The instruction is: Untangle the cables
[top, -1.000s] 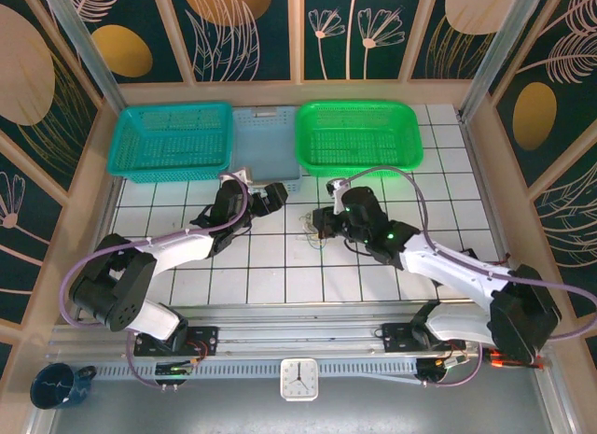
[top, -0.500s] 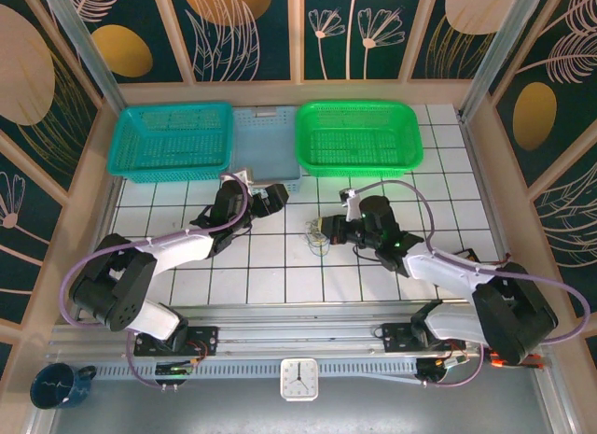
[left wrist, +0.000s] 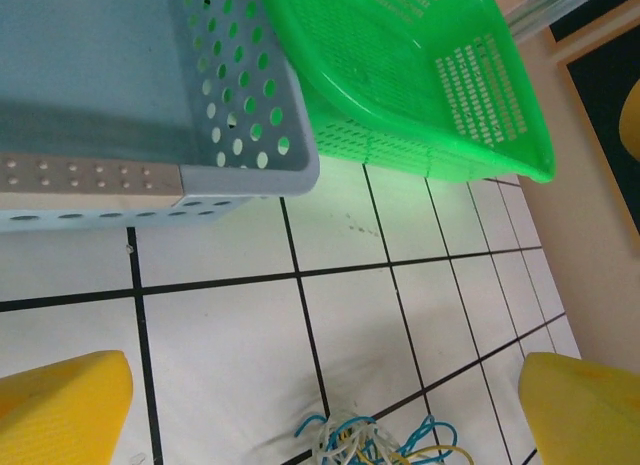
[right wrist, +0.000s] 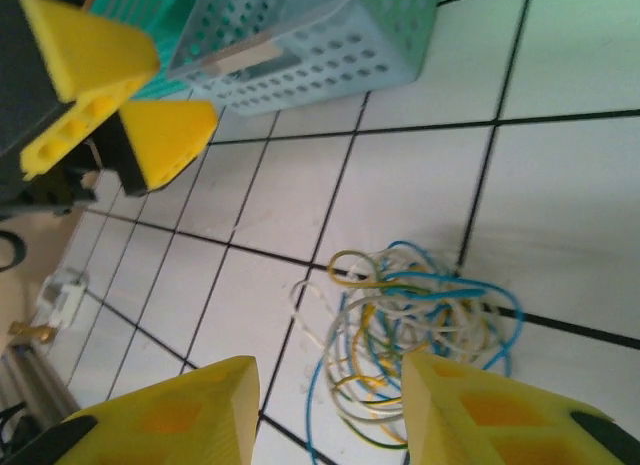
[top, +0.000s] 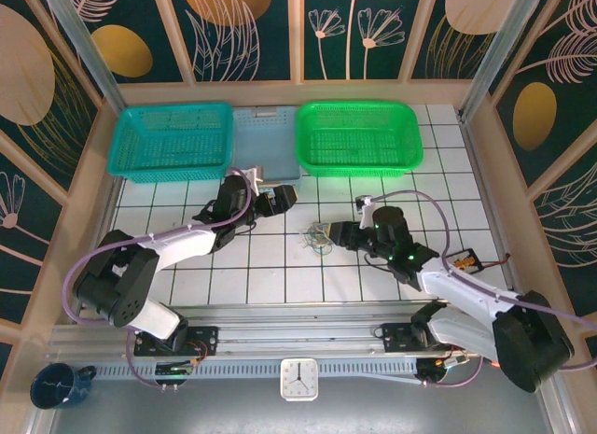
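The cables are a small tangle of blue, yellowish and whitish wires lying on the white tiled table, mid-centre. My right gripper stands open just right of the tangle. In the right wrist view the cables spread ahead of the open right gripper, and some strands run under its right finger. My left gripper is open, up and left of the tangle and apart from it. In the left wrist view the cables sit at the bottom edge, between the two yellow fingers.
Three baskets line the back: teal, blue-grey and green. The blue-grey basket's corner is close ahead of the left gripper. A small black device lies at the right. Wooden walls close in the table.
My right arm has drawn back to the right, away from the tangle, and the cables now lie slightly nearer. The left gripper has shifted a little to the right.
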Controlling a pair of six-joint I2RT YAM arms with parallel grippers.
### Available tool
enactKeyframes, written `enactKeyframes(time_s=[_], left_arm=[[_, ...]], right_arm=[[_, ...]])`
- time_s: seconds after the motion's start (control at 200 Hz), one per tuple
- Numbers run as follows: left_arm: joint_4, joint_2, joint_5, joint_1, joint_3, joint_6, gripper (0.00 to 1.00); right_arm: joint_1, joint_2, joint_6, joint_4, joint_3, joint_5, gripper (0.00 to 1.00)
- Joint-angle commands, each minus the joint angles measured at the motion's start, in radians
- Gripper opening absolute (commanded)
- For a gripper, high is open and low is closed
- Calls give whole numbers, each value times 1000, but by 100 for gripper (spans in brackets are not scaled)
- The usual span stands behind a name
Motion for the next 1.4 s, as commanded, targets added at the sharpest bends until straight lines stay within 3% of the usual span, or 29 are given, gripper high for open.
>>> enactKeyframes(time_s=[0.0, 0.235, 0.455, 1.096, 1.396], left_arm=[[-37, 6, 16, -4, 17, 11, 99], [-51, 14, -38, -4, 29, -32, 99], [-69, -4, -113, 0, 7, -63, 99], [-7, -54, -86, 68, -81, -94, 99], [18, -52, -72, 77, -104, -100, 99]], right_arm=[[-18, 0, -76, -143, 90, 99, 45], [-2, 240, -310, -459, 404, 167, 45], [50, 386, -428, -561, 539, 234, 48], [133, 538, -522, -620, 639, 258, 54], [133, 570, -520, -619, 650, 271, 45]])
